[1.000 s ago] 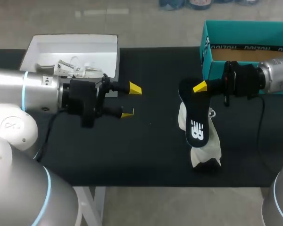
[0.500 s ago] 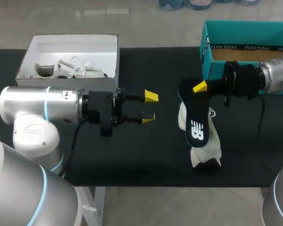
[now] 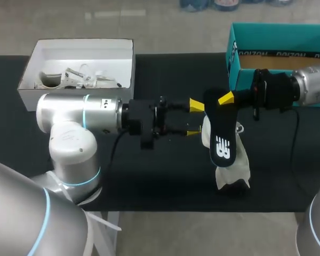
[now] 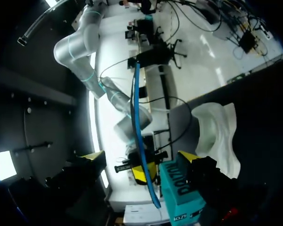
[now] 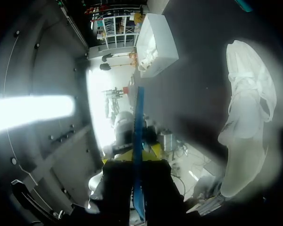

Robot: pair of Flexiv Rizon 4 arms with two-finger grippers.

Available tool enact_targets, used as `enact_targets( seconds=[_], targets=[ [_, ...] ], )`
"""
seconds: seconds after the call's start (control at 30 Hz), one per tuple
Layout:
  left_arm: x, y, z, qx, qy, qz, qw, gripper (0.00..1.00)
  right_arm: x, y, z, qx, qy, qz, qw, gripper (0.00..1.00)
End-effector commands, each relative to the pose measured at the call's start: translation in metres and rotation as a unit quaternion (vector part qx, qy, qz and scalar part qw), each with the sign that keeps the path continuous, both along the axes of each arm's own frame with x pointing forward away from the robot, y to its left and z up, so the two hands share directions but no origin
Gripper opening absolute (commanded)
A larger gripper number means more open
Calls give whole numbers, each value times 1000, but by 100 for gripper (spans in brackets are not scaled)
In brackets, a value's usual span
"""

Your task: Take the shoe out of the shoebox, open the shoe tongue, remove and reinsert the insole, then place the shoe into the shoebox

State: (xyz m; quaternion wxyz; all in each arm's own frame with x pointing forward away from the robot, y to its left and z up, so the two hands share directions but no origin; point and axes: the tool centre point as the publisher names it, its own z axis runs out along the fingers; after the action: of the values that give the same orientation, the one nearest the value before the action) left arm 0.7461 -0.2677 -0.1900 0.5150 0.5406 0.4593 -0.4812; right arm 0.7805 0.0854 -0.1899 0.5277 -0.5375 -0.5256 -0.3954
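At the near side of the black counter [image 3: 149,176] a white shoe [image 3: 232,165] lies on the cloth, right of the middle. Over it a black insole [image 3: 222,133] is held in the air, its lower end hanging above the shoe and its upper end clamped by the right fingers [image 3: 226,98], which come in from the right. In the right wrist view the insole [image 5: 138,136] is seen edge-on as a thin blue strip rising from between those fingers, with the shoe [image 5: 247,113] on the cloth beside it.

The left fingers [image 3: 196,105] are spread apart and hold nothing. They are stretched from the left to just beside the insole's left edge, one yellow tip near its upper end and the other lower down by the shoe. In the left wrist view the insole's edge [image 4: 137,132] stands ahead of the left fingers [image 4: 95,156], in line with the gap between the two tips; whether a tip touches it cannot be told.

Farther back, a teal shoebox [image 3: 266,37] stands at the right behind the right arm, and a white box [image 3: 125,58] with another white shoe inside sits at the far left.
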Motion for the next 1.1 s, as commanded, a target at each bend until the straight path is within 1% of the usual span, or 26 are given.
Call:
enact_targets(
  seconds=[0.03, 0.2, 0.37, 0.57, 0.87, 1.1],
  targets=[
    [3, -41, 2, -1, 5, 5, 1000, 100, 0, 0, 0, -2, 0, 0, 1000, 0],
    [-4, -44, -1, 5, 19, 17, 1000, 100, 0, 0, 0, -2, 0, 0, 1000, 0],
    [-8, -39, -6, 6, 31, 31, 999, 100, 0, 0, 0, -2, 0, 0, 1000, 0],
    [-13, -29, -6, 11, 36, 47, 998, 100, 0, 0, 0, -2, 0, 0, 1000, 0],
    [-7, -11, -9, 20, 36, 74, 996, 100, 0, 0, 0, -2, 0, 0, 1000, 0],
    [-7, -17, -11, 17, 39, 69, 997, 100, 0, 0, 0, -2, 0, 0, 1000, 0]
  ],
)
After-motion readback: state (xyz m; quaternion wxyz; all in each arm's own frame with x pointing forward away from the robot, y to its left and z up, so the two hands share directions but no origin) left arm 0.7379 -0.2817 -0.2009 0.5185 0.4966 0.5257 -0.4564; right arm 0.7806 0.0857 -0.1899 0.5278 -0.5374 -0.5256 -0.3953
